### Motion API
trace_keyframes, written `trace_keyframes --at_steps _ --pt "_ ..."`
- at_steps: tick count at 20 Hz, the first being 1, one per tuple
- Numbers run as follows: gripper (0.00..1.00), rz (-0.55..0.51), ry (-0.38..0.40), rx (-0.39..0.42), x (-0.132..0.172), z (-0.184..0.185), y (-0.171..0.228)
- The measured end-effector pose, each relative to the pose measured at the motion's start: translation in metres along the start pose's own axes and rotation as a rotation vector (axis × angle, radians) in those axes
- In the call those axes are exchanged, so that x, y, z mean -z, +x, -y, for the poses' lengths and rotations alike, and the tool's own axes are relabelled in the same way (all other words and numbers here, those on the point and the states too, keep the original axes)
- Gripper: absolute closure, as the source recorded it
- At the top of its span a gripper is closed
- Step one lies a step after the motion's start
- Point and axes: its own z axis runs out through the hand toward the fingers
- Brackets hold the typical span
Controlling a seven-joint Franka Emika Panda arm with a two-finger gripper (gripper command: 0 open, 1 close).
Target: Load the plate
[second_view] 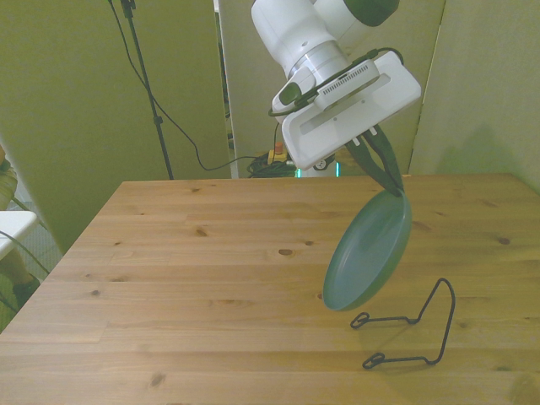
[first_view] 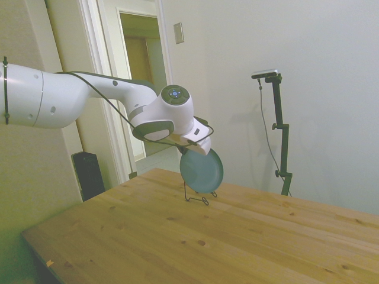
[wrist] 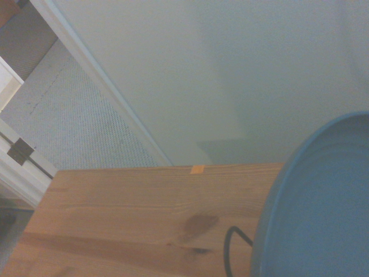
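Observation:
The teal-green plate [second_view: 369, 251] hangs tilted on edge in the air, gripped at its upper rim by my gripper [second_view: 392, 187], which is shut on it. The thin black wire rack [second_view: 422, 325] stands on the wooden table [second_view: 211, 270] just below and toward the front view's right of the plate's lower edge. From the side, the plate [first_view: 202, 170] hangs under the gripper [first_view: 188, 151], right above the rack [first_view: 198, 197]; I cannot tell whether they touch. Up close in the wrist view, the plate [wrist: 323, 208] fills one corner with a loop of the rack [wrist: 230, 245] beside it.
A small orange tape mark [wrist: 198, 169] sits at the table's edge by the wall. A black box [first_view: 89, 173] stands on the floor past the table, near the doorway. Bare tabletop [first_view: 237, 242] stretches around the rack.

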Motion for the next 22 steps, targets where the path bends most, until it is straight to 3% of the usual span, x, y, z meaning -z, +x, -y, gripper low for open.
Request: trace_keyframes --at_steps 8,17,22 --pt "1.0 0.054 0.185 -0.004 0.001 -0.014 0.009" --pt "1.0 0.072 0.246 0.039 -0.015 -0.029 0.013" --pt "1.0 0.103 0.347 0.009 -0.015 -0.039 0.017"
